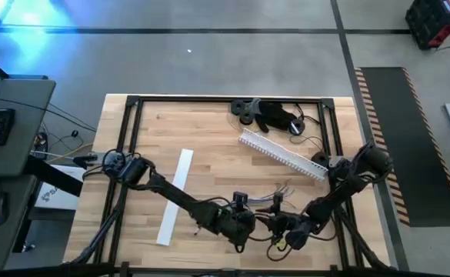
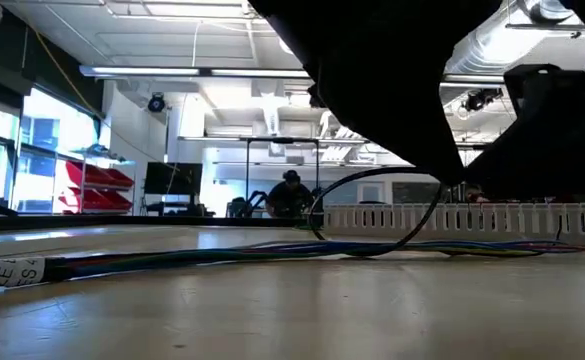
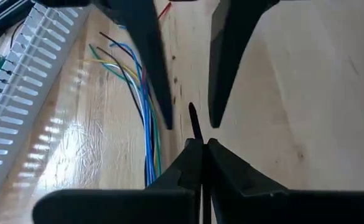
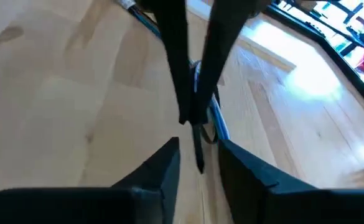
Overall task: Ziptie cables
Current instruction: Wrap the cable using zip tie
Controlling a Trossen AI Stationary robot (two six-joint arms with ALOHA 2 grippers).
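At the table's near edge, about 6 o'clock, the left gripper [image 1: 249, 221] pinches a thin black tie tail [image 3: 195, 121] between closed fingers; the right gripper [image 1: 286, 228], slightly parted, faces it over the cables [image 3: 145, 112] (coloured ends fanning toward the white comb-toothed rail [image 1: 282, 154] at 1 o'clock).

Your table and what lies on it

You have a light wooden table [image 1: 209, 138] inside a black frame [image 1: 132, 101]. A flat white strip [image 1: 175, 197] lies on its left half, running from the middle toward the near edge. A white comb-toothed rail [image 1: 282, 155] lies slantwise on the right half, toward the far side. Dark black parts [image 1: 267, 115] sit just beyond it by the far edge. The cables [image 1: 278, 192] lie near the front centre, their coloured ends fanned out toward the rail.
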